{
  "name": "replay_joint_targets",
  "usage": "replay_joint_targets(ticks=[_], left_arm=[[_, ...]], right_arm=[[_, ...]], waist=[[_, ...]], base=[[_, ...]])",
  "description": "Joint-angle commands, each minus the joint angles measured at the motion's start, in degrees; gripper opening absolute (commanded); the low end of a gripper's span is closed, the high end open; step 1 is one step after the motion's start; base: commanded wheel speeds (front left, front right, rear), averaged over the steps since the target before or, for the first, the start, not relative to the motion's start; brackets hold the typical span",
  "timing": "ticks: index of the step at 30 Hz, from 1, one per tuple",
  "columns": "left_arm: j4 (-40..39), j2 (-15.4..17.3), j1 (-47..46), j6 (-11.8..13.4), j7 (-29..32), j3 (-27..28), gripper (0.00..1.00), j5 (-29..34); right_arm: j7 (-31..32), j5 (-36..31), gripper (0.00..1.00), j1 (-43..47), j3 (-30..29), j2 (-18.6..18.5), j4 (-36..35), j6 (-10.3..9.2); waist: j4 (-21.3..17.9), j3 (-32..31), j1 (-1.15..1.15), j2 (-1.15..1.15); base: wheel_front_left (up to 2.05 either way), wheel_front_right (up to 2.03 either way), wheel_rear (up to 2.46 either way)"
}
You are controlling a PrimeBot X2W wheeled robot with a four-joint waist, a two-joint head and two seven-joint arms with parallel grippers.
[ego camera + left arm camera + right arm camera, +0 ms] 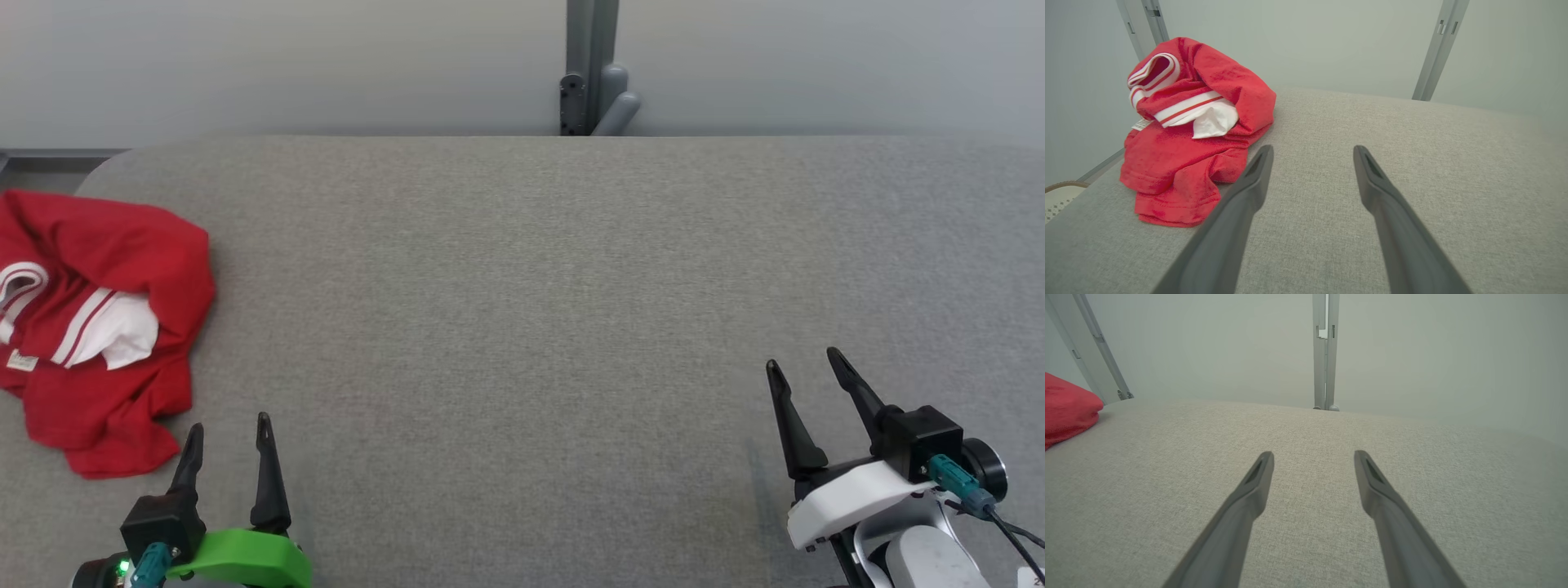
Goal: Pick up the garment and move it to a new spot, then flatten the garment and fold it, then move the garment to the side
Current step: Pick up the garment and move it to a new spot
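Lying crumpled: red garment (122,245); left claw (229,421) just beside it, right claw (802,358) well apart; both spread, empty. Risk: single-layer pinch may slip.

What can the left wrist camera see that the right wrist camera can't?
Left wrist view: the left gripper, open, and nearly the whole crumpled red garment close by on its left, with its white stripes and a small label. Right wrist view: the right gripper, open over the grey table, and a straight grey post at the far edge; of the garment, just a red corner at the picture's left edge. Both: the table, the pale wall and some red garment.
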Motion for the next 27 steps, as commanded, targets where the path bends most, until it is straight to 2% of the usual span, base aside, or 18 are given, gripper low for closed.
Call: replay_joint_targets(ticks=[1, 5, 6, 17, 22, 27], left_arm=[[0.4, 0.4, -0.2, 1.2, 0.0, 0.3, 1.0, 0.6], [0.7, 0.4, -1.2, 2.6, 0.0, 0.5, 1.0, 0.2], [0.7, 0.4, -1.2, 2.6, 0.0, 0.5, 1.0, 0.2], [0.1, 0.3, -1.5, 4.2, 0.0, 1.8, 1.0, -3.9], [0.8, 0.3, -0.9, 5.1, 0.0, 1.8, 1.0, -3.8], [1.2, 0.3, -0.5, 5.2, 0.0, 2.4, 1.0, -5.0]], right_arm=[[-0.2, -0.9, 1.0, -0.6, 0.4, -0.4, -0.9, -0.04], [-0.2, -1.3, 1.0, -1.0, 1.4, -0.9, -1.9, -0.05], [-0.2, -1.3, 1.0, -1.0, 1.4, -0.9, -1.9, -0.05], [-0.2, -2.2, 1.0, -2.7, 0.7, -0.4, -0.4, -0.05], [-0.2, -2.7, 1.0, -2.7, 0.8, -0.2, 0.2, -0.05], [-0.2, -3.3, 1.0, -3.4, 1.2, -0.2, 0.3, -0.05]], waist=[[4.6, 0.8, 0.0, 0.0], [9.1, 1.9, 0.0, 0.0], [9.1, 1.9, 0.0, 0.0], [20.5, 3.9, 0.0, 0.0], [24.0, 4.4, 0.0, 0.0], [25.6, 4.9, 0.0, 0.0]], base=[[0.0, 0.0, 0.0], [0.0, 0.0, 0.0], [0.0, 0.0, 0.0], [0.0, 0.0, 0.0], [0.0, 0.0, 0.0], [0.0, 0.0, 0.0]])
